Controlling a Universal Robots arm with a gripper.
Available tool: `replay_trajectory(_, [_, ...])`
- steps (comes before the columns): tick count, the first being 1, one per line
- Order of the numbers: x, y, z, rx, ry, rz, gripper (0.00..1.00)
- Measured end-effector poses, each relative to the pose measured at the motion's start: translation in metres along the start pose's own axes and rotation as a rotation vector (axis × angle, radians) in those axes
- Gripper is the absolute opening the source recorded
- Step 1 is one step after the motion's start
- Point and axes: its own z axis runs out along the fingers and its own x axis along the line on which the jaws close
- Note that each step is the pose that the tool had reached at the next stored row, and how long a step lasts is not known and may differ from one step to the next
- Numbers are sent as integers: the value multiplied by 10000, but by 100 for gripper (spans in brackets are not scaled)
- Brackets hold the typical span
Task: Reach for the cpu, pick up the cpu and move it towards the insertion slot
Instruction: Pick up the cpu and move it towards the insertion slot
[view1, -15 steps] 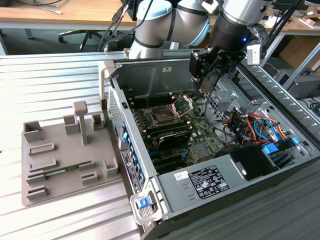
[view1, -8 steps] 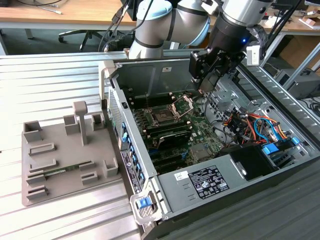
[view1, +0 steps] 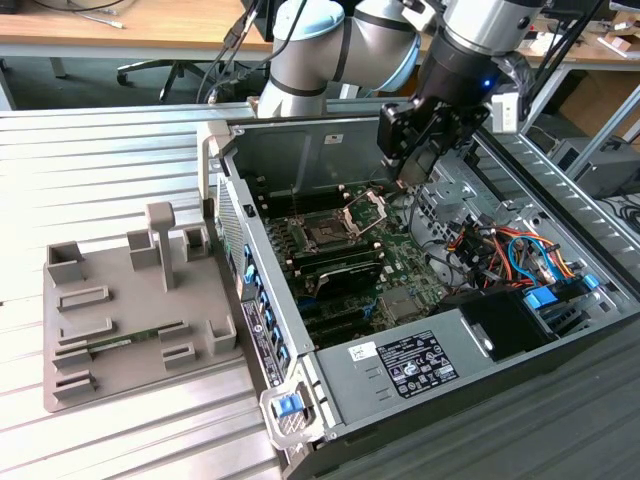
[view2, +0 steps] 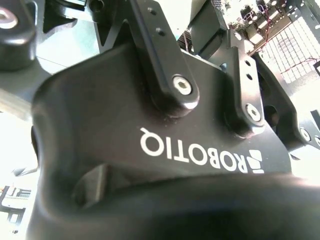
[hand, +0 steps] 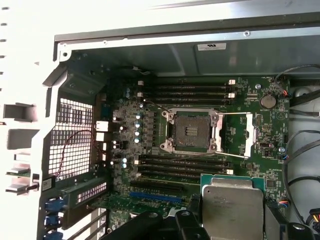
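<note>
While claw (view1: 412, 175) grasps cpu (hand: 232, 206) above motherboard, transport step runs; insertion slot (hand: 191, 130) open, next move needs careful alignment.

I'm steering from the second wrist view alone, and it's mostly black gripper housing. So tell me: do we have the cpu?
Observer: It looks that way. In the first wrist view the cpu hangs close to the camera, above the board, so the gripper appears shut on it.
Operator: Is the insertion slot free?
Observer: Yes. The insertion slot is empty, and its bracket is swung open beside it.
Operator: Where are we relative to it?
Observer: In the exterior view the gripper hovers over the open case, toward the exterior view's right of the slot, not over it.
</note>
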Motion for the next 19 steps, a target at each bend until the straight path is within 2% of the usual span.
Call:
replay_trajectory(7, [0,-1,40,0,0,0,55])
replay_trajectory(19, [0,-2,60,0,0,0,55])
